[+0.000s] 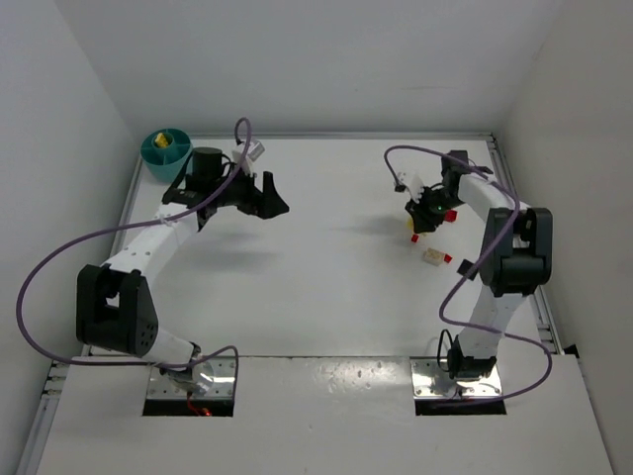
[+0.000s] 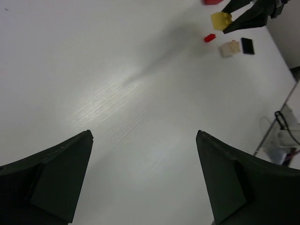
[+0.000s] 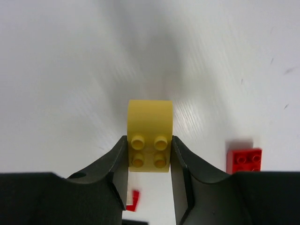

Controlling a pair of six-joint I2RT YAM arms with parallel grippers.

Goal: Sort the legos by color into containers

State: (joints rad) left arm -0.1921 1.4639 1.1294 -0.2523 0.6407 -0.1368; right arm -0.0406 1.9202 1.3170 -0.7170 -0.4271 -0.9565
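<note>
Right tool (image 3: 149,140) snug around one yellow lego (image 3: 150,117), two red legos (image 3: 243,160) beside it, left tool (image 2: 144,133) wide

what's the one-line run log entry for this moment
right claw: closed on yellow lego | left claw: open, empty | teal bowl: yellow piece inside | red lego: loose, not gripped

White table (image 1: 326,287), teal bowl (image 1: 157,165), yellow lego (image 3: 149,122), red lego (image 3: 243,160).
</note>
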